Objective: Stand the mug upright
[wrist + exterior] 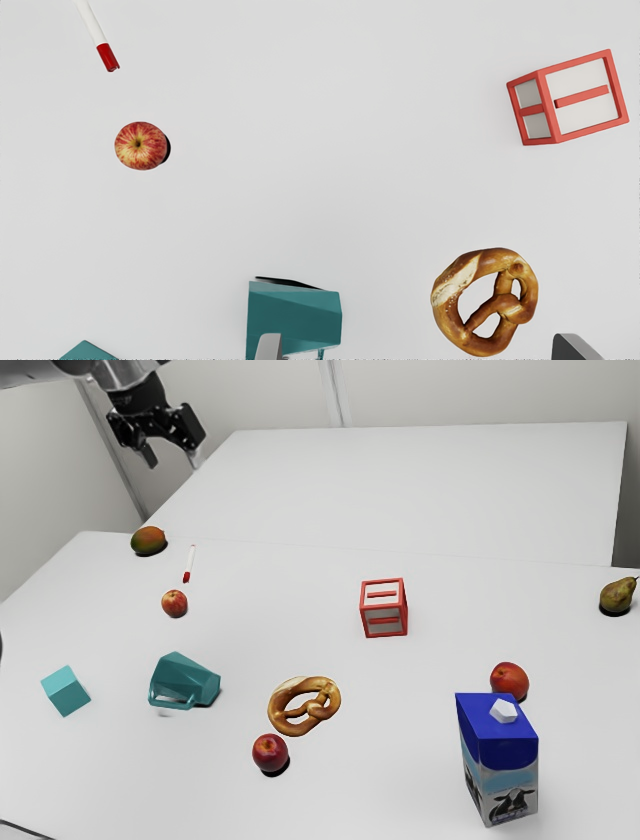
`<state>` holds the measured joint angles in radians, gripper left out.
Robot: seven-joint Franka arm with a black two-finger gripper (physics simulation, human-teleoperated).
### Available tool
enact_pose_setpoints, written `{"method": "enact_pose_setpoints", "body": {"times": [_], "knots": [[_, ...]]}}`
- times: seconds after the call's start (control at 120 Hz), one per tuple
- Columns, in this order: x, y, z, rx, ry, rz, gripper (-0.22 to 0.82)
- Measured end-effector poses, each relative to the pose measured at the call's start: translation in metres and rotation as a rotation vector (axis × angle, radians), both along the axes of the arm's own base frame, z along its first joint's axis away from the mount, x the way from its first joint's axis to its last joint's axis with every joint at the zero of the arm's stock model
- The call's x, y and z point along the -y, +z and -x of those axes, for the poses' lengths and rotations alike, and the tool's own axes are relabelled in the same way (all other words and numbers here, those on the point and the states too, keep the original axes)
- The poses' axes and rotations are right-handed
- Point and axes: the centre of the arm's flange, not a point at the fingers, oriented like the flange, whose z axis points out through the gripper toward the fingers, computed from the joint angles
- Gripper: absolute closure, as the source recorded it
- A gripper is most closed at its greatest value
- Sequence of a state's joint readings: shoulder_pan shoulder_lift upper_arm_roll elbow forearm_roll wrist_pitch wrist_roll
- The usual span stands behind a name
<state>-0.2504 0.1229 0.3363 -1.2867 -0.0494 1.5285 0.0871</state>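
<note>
The teal mug [184, 682] lies on its side on the table, with its handle toward the near edge in the exterior view. My gripper [172, 458] hangs high above the table at the exterior view's upper left, well apart from the mug. In the wrist view the gripper [417, 346] is open, its fingers wide apart with nothing held between them. One fingertip overlaps the mug [295, 315] in that picture, and part of the mug is cut off by the bottom edge.
Around the mug stand a teal cube [66, 691], a pretzel [304, 706], a dark red fruit [270, 753] and an apple [174, 603]. Farther off are a marker [189, 564], a mango [148, 541], a red-framed block [384, 608], a peach [509, 680], a milk carton [498, 760] and a pear [618, 595].
</note>
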Motion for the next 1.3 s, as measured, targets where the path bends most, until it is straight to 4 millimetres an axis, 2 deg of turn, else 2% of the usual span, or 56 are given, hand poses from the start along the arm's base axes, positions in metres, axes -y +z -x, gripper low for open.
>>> {"method": "enact_pose_setpoints", "body": {"times": [0.067,0.117,0.2,0.25,0.283,0.35,0.383,0.425,0.5,0.608,0.75,0.933,1.142,1.3], "knots": [[0.000,0.002,0.004,-0.003,-0.005,0.002,0.02],[-0.002,-0.007,0.014,-0.029,-0.010,0.015,0.02],[-0.013,-0.038,0.038,-0.108,-0.006,0.058,0.02],[-0.021,-0.072,0.056,-0.178,-0.002,0.100,0.02],[-0.040,-0.094,0.071,-0.216,0.025,0.139,0.02],[-0.118,-0.142,0.105,-0.271,0.173,0.234,0.02],[-0.144,-0.168,0.120,-0.292,0.227,0.276,0.02],[-0.158,-0.195,0.132,-0.308,0.260,0.316,0.02],[-0.170,-0.235,0.143,-0.314,0.294,0.380,0.02],[-0.186,-0.273,0.143,-0.283,0.337,0.451,0.02],[-0.220,-0.318,0.137,-0.227,0.417,0.558,0.02],[-0.256,-0.349,0.130,-0.086,0.455,0.719,0.02],[-0.249,-0.377,0.112,0.021,0.384,0.870,0.02],[-0.247,-0.395,0.110,0.063,0.324,0.915,0.02]]}}
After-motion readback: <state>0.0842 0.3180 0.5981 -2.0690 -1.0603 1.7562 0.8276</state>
